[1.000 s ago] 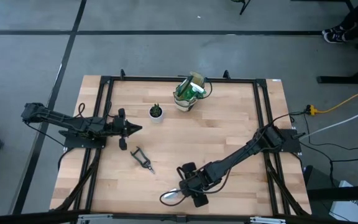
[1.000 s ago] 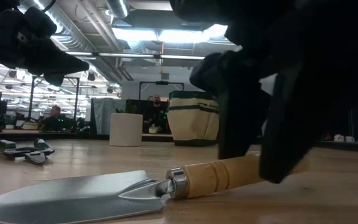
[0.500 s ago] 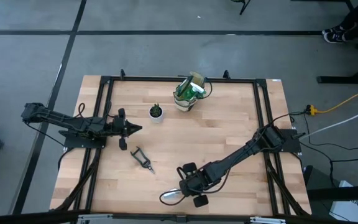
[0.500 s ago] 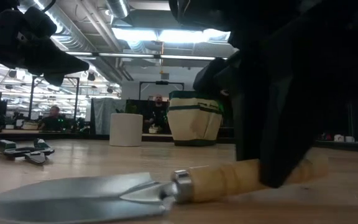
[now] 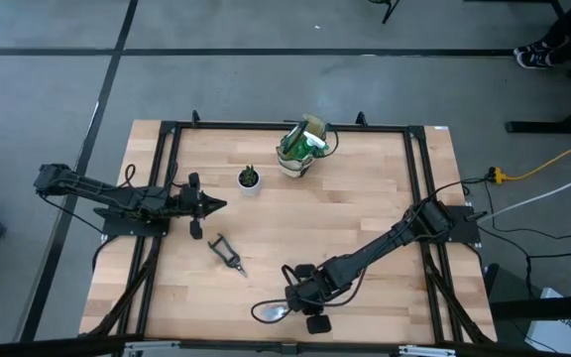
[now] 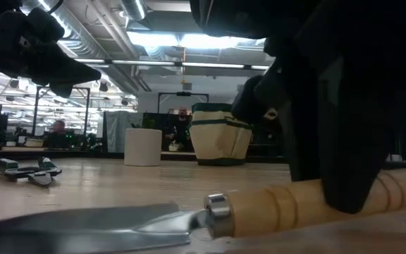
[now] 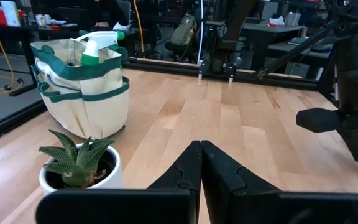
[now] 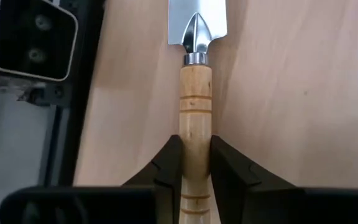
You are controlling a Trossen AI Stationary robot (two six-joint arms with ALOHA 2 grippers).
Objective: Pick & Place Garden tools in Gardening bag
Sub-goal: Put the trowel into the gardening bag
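The right gripper (image 8: 194, 167) is down at the near edge of the counter (image 5: 365, 213), its two fingers pressed against either side of the trowel (image 8: 195, 93)'s wooden handle, so it is holding the tool around the handle's middle with the silver blade pointing away from the wrist. In the low view the handle looks slightly raised at the gripped part while the blade tip sits at or close to the wood, so I judge the lift as only beginning. The left gripper (image 7: 201, 163) waits over the left side of the counter with its fingers pressed together and nothing between them. The bag (image 5: 301, 151) stands at the far edge of the counter, well apart from the trowel, and the spray bottle (image 7: 97, 48) already sits upright inside it, its white and green nozzle showing above the rim. The green-handled shears (image 5: 226, 252) lie on the bare wood between the two arms, untouched. A small plant pot (image 5: 250, 179) stands just beside the bag and is no part of the job. So one tool appears packed, one is in hand, and the shears remain; the stick tool cannot be made out.
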